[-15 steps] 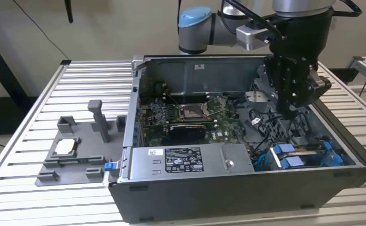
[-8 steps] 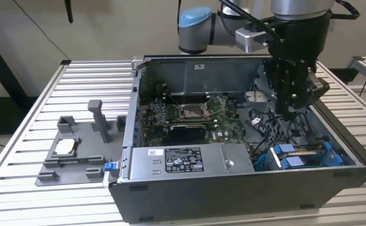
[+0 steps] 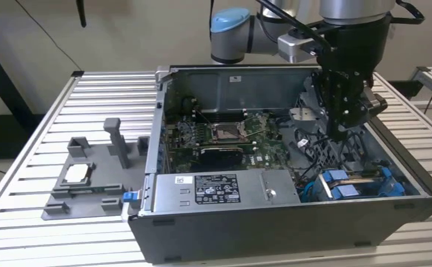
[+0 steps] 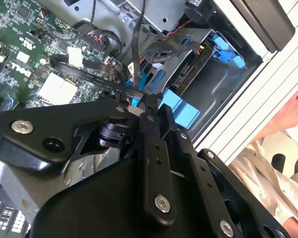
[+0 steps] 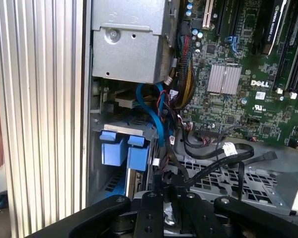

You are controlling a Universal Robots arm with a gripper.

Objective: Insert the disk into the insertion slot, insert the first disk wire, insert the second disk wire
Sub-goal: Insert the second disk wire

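Note:
The disk [image 3: 358, 179] sits in the insertion slot [image 3: 382, 196] at the case's corner on the exterior view's right, its blue carrier tabs [image 5: 125, 151] facing the case's inside. In the second wrist view the disk's end [image 4: 187, 74] shows between blue carrier parts [image 4: 181, 110]. My gripper [image 3: 340, 132] hangs inside the case just above and behind the slot. Its black fingers [image 4: 148, 115] are shut on a black disk wire [image 4: 97, 78], which loops away over the motherboard. The same wire [image 5: 223, 159] rises from the gripper [image 5: 171, 201] in the first wrist view.
A large silver stickered box [image 3: 216, 189] fills the case's front, with the motherboard [image 3: 223, 136] behind it. A blue cable [image 5: 156, 116] and a wire bundle run beside the slot. A grey fixture [image 3: 89, 178] stands on the slatted table [image 3: 112, 94]. A person's hand [image 4: 294, 111] is near the case.

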